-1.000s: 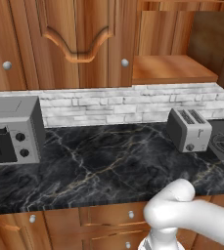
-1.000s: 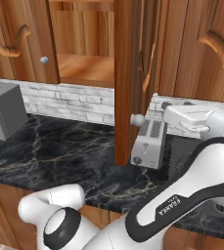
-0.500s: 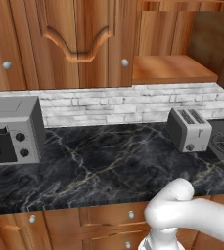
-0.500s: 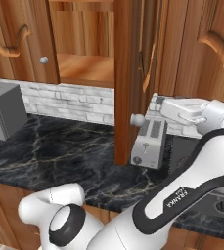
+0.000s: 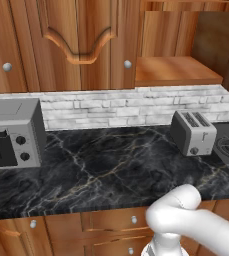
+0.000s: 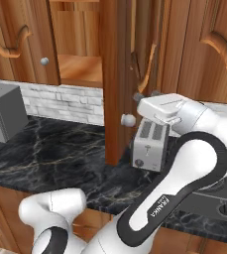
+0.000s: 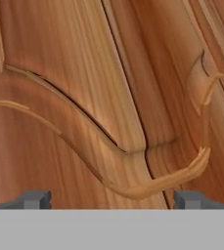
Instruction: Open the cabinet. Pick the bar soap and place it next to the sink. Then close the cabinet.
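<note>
- Moved since a second ago: the gripper point(image 7: 111, 200) has slid leftward in the right base view, from beside the toaster point(image 6: 149, 144) to just above it, closing on the swung-out door point(image 6: 116, 74) of the cabinet point(image 5: 176, 70). Toaster and microwave point(image 5: 11, 132) sit where they were.
- Jaws are spread wide with nothing between them. The two tips frame only arched wooden trim point(image 7: 147, 188), which sits very near the camera.
- The cabinet stands open, its door seen almost edge-on in the right base view, and the wooden shelf point(image 6: 78, 69) inside looks bare where it is lit. Where the bar soap lies I cannot tell.
- Risk: the hand faces the door's outer side rather than the opening, so further travel that way would likely bump the trim or the round knob point(image 6: 128, 119) and swing the door, perhaps back toward shut.
- Risk: the toaster is below the hand and off to its left, so a dip that way could knock it along the marble counter point(image 5: 101, 170).
- Tight edges: the door's edge on one side and the neighbouring closed door point(image 6: 224, 49) on the other leave a narrow pocket.
- Open room, as I judge it, lies around the front of the door's edge and above the counter, toward the shelf opening.
</note>
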You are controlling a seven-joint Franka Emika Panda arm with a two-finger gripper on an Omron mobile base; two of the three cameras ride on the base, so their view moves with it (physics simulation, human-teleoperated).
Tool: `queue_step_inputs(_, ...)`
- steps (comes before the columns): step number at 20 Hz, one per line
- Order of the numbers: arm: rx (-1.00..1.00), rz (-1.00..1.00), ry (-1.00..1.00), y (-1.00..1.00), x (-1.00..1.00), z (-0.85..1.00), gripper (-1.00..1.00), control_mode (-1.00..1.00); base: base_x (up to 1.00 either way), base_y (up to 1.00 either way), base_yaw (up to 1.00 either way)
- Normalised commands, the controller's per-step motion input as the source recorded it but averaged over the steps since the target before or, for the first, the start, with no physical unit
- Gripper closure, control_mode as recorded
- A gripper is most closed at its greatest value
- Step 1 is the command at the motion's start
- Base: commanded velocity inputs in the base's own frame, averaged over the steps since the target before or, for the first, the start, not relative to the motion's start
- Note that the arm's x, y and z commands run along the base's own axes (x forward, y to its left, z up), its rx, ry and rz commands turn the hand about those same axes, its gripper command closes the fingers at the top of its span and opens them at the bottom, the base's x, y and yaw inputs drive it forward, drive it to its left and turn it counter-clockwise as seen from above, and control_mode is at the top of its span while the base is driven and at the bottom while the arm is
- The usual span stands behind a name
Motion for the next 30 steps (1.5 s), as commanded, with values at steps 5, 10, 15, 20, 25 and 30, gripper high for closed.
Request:
queue_step_inputs(5,0.03,0.04,-0.05,0.94,0.00,0.02,-1.00,-1.00,0.00,0.00,0.00)
queue_step_inputs(10,0.00,0.01,-0.01,0.91,0.00,0.20,-1.00,-1.00,0.00,0.00,0.00)
queue_step_inputs(15,0.00,0.00,-0.01,0.78,0.00,0.52,-1.00,-1.00,0.00,0.00,0.00)
queue_step_inputs(20,-0.02,-0.02,0.00,0.79,0.12,0.40,-1.00,-1.00,0.00,0.00,0.00)
queue_step_inputs(25,-0.08,-0.11,0.00,0.69,0.36,0.06,-1.00,-1.00,0.00,0.00,0.00)
queue_step_inputs(30,-0.06,-0.21,0.01,0.33,0.54,0.00,-1.00,-1.00,0.00,0.00,0.00)
